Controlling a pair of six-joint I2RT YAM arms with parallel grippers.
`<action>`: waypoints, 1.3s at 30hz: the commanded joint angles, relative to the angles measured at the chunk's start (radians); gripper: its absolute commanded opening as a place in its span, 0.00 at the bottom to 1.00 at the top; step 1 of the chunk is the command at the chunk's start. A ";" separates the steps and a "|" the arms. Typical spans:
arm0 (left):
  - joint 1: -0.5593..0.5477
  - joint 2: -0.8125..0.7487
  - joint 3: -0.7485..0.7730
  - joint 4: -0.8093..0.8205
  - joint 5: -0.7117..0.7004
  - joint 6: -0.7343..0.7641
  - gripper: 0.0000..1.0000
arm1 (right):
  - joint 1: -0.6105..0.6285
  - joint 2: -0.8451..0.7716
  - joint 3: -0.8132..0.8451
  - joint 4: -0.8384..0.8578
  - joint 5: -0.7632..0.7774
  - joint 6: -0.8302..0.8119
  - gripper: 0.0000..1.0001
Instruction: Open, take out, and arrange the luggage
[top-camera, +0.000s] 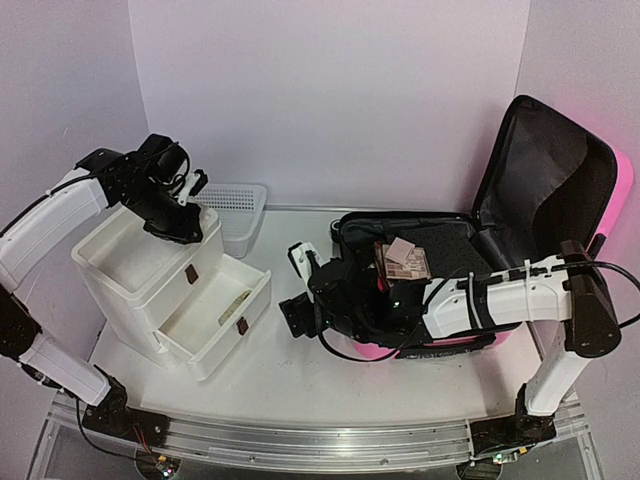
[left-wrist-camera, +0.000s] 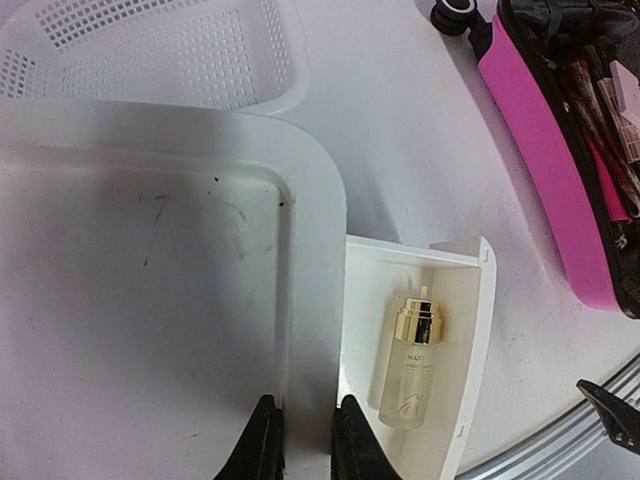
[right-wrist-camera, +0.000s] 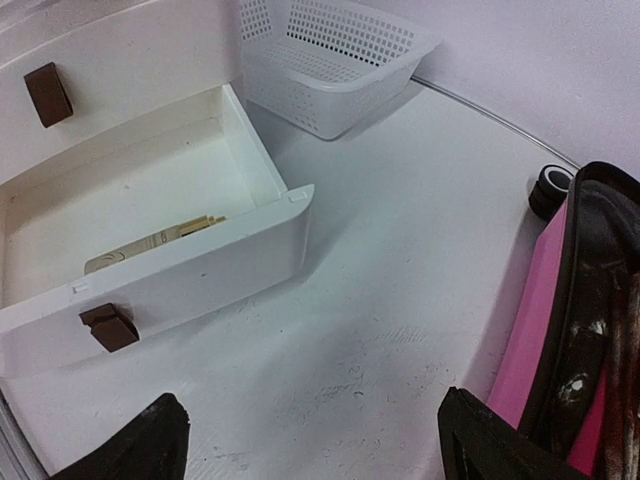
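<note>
The luggage (top-camera: 450, 235) lies open just to the right of your right gripper (top-camera: 300, 292), its lid propped upright on the far side and small flat packs (top-camera: 405, 262) heaped on the black lining. Expect the shell to be stiff, glossy and slippery, and too bulky for one hand. Take it by the rim or zipper edge, or pick out the packs, which are probably light but may slide.

That gripper gapes wide and holds nothing. Your left gripper (left-wrist-camera: 305, 415) has its fingers drawn nearly together over the top rim of the drawer unit (top-camera: 130, 255) — they most likely pinch it. Just right of it, a bottle (left-wrist-camera: 412, 365) lies in the open lower drawer (right-wrist-camera: 200, 275), and the mesh basket (top-camera: 235, 205) sits beyond. The table (top-camera: 330, 380) is smooth and white, closely walled — there is working room ahead of the right gripper.
</note>
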 joint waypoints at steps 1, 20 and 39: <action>-0.053 0.071 0.052 -0.179 0.186 -0.123 0.00 | 0.000 -0.069 -0.027 0.064 0.002 0.034 0.88; -0.085 0.056 0.252 -0.170 0.177 -0.096 0.59 | -0.001 -0.134 -0.040 -0.016 0.004 0.056 0.95; 0.429 0.106 0.209 -0.172 0.140 0.215 0.77 | -0.005 -0.178 0.015 -0.258 -0.192 0.061 0.98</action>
